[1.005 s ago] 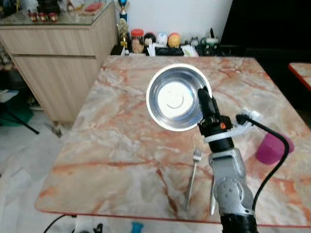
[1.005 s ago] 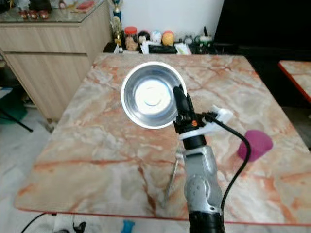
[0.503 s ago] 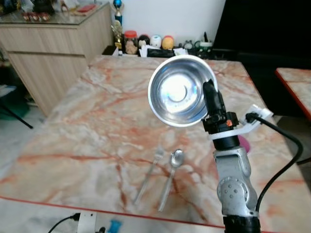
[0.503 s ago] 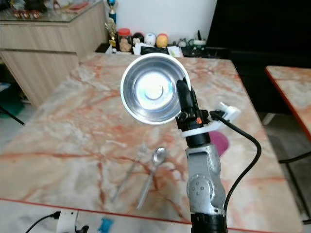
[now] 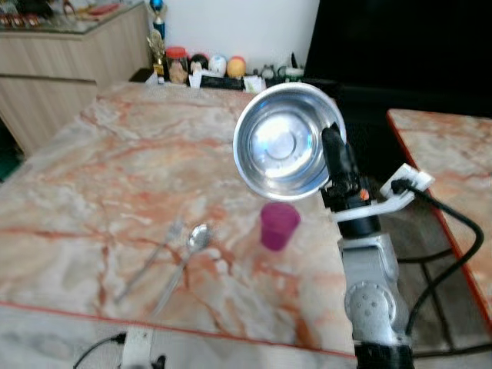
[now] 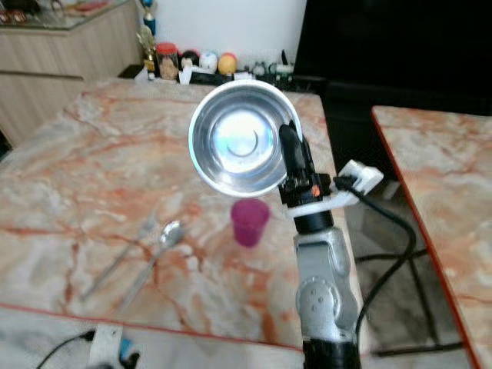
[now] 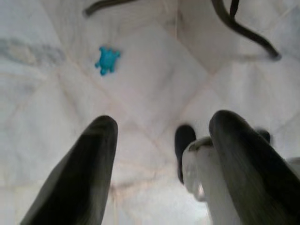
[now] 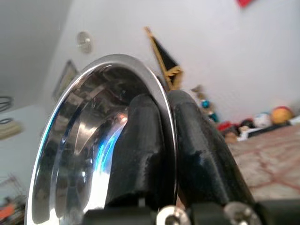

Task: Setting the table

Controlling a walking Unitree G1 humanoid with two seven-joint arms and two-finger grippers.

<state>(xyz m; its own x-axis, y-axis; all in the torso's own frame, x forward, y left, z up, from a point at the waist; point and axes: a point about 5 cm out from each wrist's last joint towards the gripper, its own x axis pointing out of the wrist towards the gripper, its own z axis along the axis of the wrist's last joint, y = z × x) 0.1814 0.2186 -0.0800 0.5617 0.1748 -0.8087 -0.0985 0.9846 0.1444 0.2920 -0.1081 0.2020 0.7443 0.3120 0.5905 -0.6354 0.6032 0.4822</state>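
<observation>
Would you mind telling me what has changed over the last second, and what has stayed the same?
Mostly the camera has moved: the view has swung so the table now sits further left, and the second table has come into view. The right tool stays shut on the rim of the steel bowl, held up above the table. The fork, spoon and pink cup lie as before.

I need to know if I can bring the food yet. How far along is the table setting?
Partly done. A fork, a spoon and a pink cup already lie or stand on the marble table. In hand: the right gripper pinches the rim of a steel bowl, held up in the air, tilted. Left: setting the bowl down, probably near the cutlery. The left gripper hangs open over the floor.
</observation>
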